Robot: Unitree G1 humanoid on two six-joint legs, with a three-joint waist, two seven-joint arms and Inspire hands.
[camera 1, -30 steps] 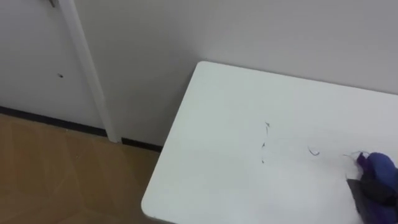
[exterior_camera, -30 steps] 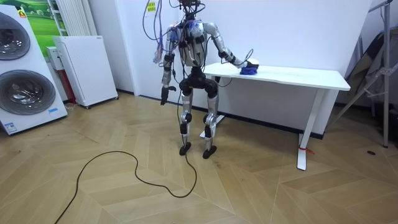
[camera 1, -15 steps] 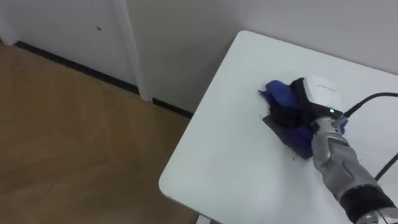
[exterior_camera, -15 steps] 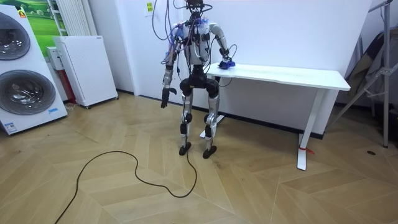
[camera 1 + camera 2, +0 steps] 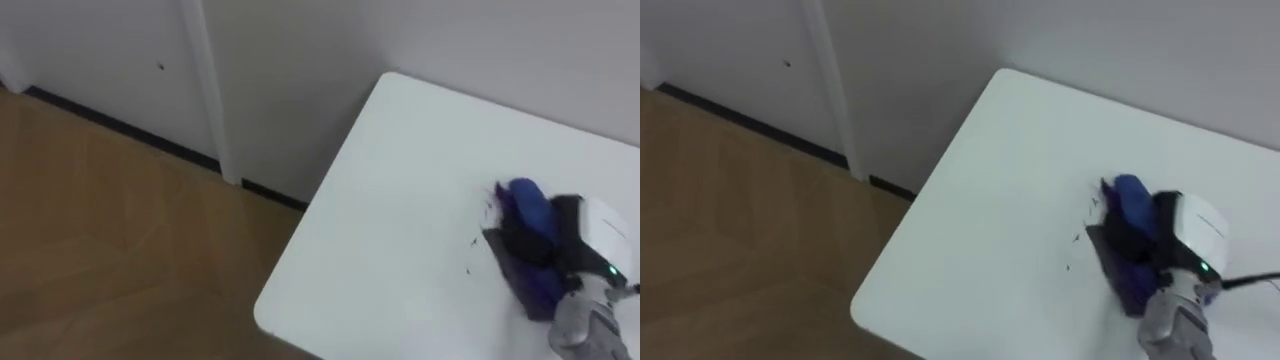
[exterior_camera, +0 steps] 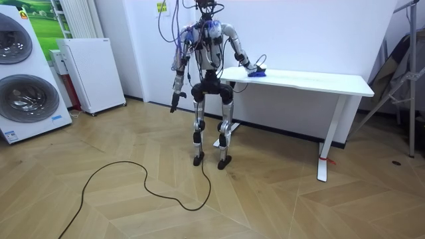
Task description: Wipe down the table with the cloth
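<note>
The white table (image 5: 400, 190) stands against the wall, and I stand at its left end (image 6: 229, 72). A bunched blue cloth (image 5: 527, 208) lies on it a little way in from the near left corner. My right hand (image 5: 541, 247) rests on the cloth with dark fingers curled into it, and its wrist comes in from the lower right. Small dark marks (image 5: 470, 268) dot the tabletop just left of the cloth. The right eye view has the same cloth (image 5: 1129, 199) and hand (image 5: 1138, 240). My left hand (image 6: 174, 103) hangs by my side.
A white vertical trim (image 5: 205, 90) runs down the wall left of the table, above a wooden floor (image 5: 110, 230). In the room view, a white cabinet (image 6: 89, 73) and washing machines (image 6: 23, 73) stand at the left, and a metal stand (image 6: 398, 79) at the right.
My right hand swept the cloth left toward the table's corner, then back to the right. The head camera shifted as well.
</note>
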